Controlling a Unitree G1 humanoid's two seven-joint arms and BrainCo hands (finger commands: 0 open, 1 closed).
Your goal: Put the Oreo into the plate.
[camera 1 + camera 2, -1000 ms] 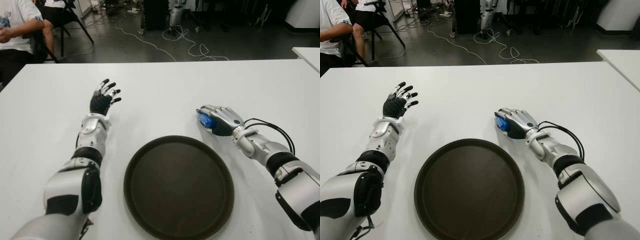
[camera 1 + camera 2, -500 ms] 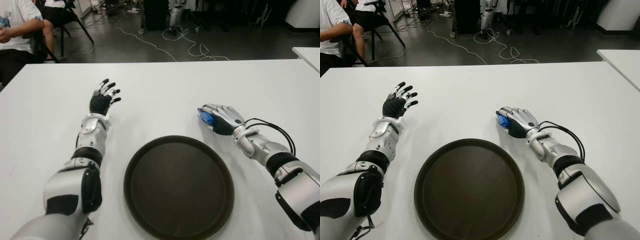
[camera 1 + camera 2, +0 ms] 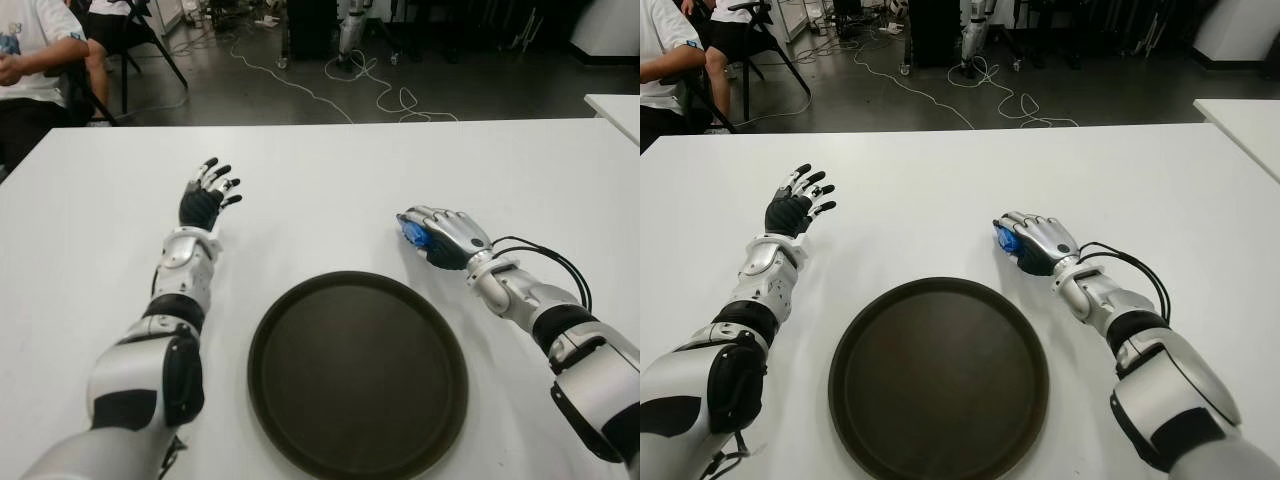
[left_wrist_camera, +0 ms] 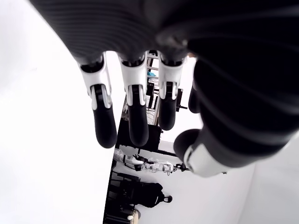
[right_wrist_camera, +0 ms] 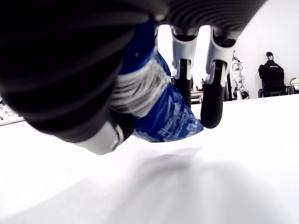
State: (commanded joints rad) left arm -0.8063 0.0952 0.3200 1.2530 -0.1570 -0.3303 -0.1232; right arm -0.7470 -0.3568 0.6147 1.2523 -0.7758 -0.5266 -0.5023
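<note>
The Oreo (image 3: 411, 234) is a small blue packet, held under the palm of my right hand (image 3: 436, 236) just past the far right rim of the plate. In the right wrist view the blue packet (image 5: 168, 114) sits between the curled thumb and the fingers (image 5: 212, 100), a little above the white table with a shadow beneath it. The plate (image 3: 290, 330) is a round dark brown tray near the table's front, with nothing in it. My left hand (image 3: 207, 195) shows to the left of the plate, its fingers (image 4: 133, 116) spread and holding nothing.
The white table (image 3: 330, 170) reaches from the plate to its far edge. A black cable (image 3: 545, 258) loops beside my right forearm. A seated person (image 3: 30, 60) is beyond the far left corner. Another white table (image 3: 620, 105) stands at the right, with cables on the floor behind.
My right hand with the blue packet has shifted slightly away from me and to the right. The left arm has not moved.
</note>
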